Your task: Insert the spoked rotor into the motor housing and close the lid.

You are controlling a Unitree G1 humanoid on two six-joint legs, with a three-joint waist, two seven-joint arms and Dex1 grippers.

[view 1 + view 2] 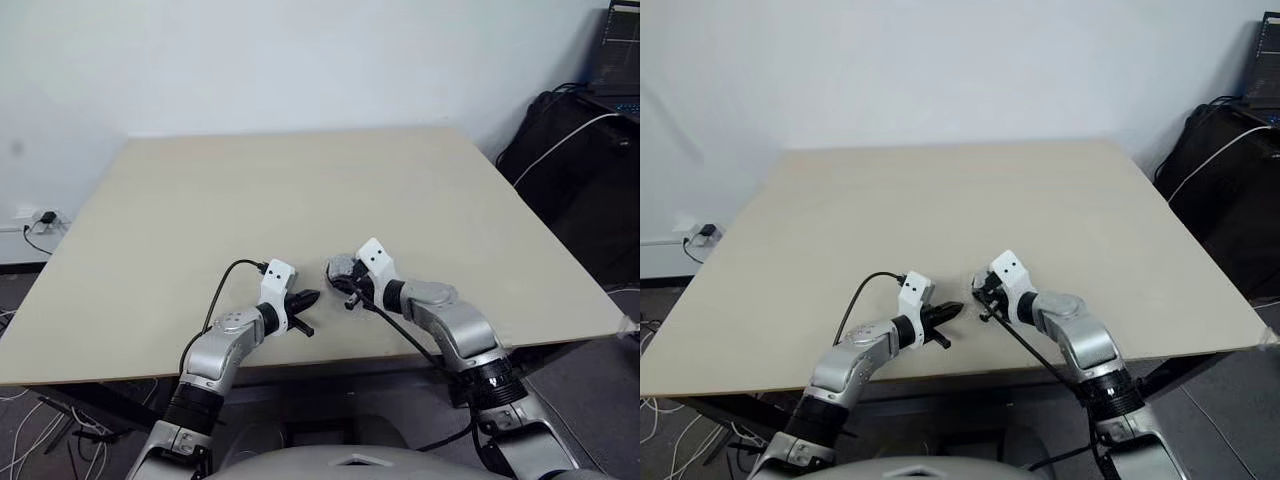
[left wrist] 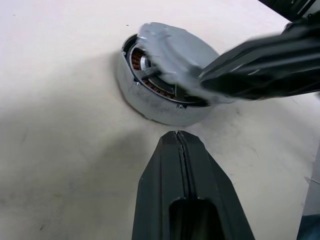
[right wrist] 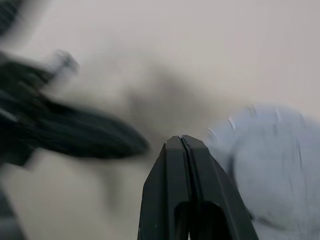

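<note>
The motor housing (image 2: 150, 102) sits on the table near its front edge, and copper windings show through a gap at its rim. The lid (image 2: 175, 50), a smooth grey disc, lies tilted on top of it and covers most of the opening. The spoked rotor is mostly hidden under the lid. My right gripper (image 2: 215, 80) is shut, with its fingers lying across the lid's edge. My left gripper (image 2: 176, 136) is shut on nothing and points at the housing's side wall from a short gap away. From the head, the housing (image 1: 338, 268) lies between both grippers.
The beige table (image 1: 300, 190) stretches bare behind the housing. A black bag (image 1: 570, 150) with a white cable and a laptop (image 1: 615, 50) stand off the table's right side. A wall socket with plugs (image 1: 40, 218) is at the left.
</note>
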